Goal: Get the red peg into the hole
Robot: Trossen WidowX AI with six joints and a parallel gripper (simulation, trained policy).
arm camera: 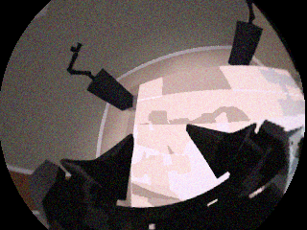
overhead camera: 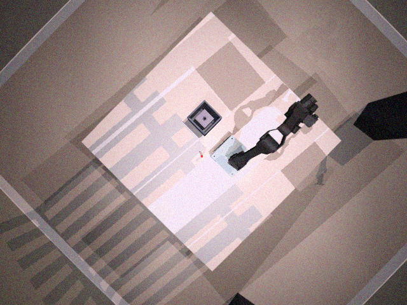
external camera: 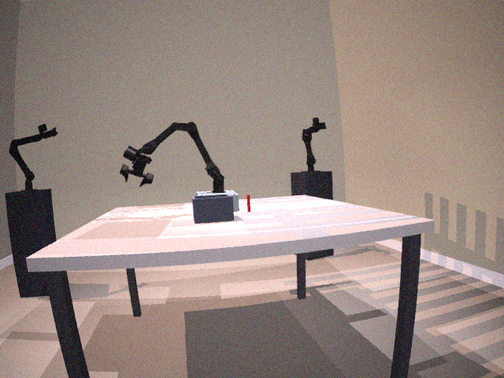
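The red peg [overhead camera: 201,155] [external camera: 248,203] stands upright on the table, beside the arm's pale base. The open dark box [overhead camera: 196,126] [external camera: 213,210] stands apart from it. Inside the box, the light grey plate [overhead camera: 199,118] shows a dark hole near its middle, with no peg in it. My gripper [external camera: 134,183] [arm camera: 160,132] is open and empty, its fingers wide apart. It hangs high, on the far side of the arm's base from the peg, well away from both peg and box. The peg and box are not visible in the wrist view.
The pale base block [overhead camera: 220,158] [external camera: 235,201] carries my arm and stands with box and peg on one side. The table [overhead camera: 210,259] [external camera: 227,260] has striped light and shadow. Two other arms stand on dark pedestals [external camera: 28,227] [external camera: 311,183] off the table.
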